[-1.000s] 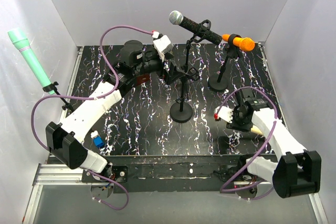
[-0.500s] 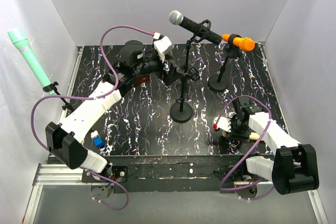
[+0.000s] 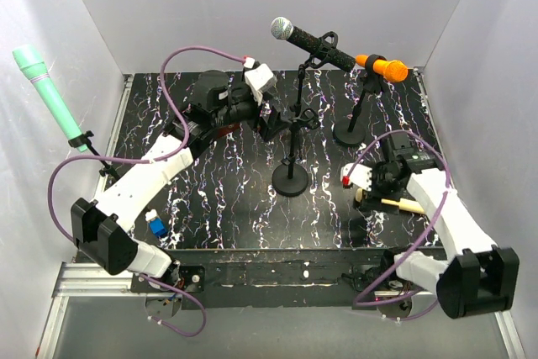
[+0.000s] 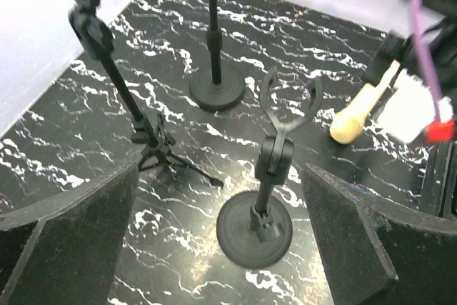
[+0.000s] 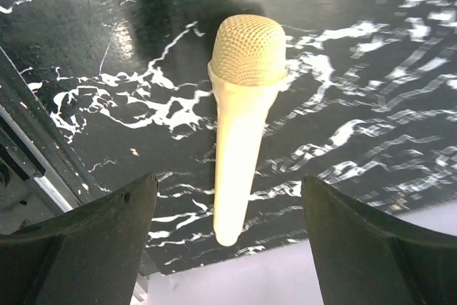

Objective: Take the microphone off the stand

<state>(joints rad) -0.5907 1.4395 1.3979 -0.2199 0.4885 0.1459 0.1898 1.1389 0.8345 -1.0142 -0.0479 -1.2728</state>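
Cream microphone (image 5: 239, 141) lies flat on the black marbled tabletop (image 3: 223, 212), off any stand, close to the right edge and toward the near right corner. In the right wrist view its mesh head points away from the camera. It sits between the two fingers of the right end effector (image 5: 228, 187), which are spread wide and released, with clear gaps on both sides of the body.

The empty stand (image 4: 268, 176) rises from a round base around the middle of the tabletop, its forked clip holding nothing. The left end effector (image 4: 220, 169) hangs to the left of it, fingers also spread wide and released. From the overhead view it seems to be level with the clip, though whether it touches the stand is hard to tell.

Toward the far edge, a black microphone (image 3: 311, 39) with a silver head sits tilted in its own stand. An orange microphone (image 3: 382, 65) is clipped in another nearer the far right corner. A green microphone (image 3: 46, 90) sits in a stand at the left edge.
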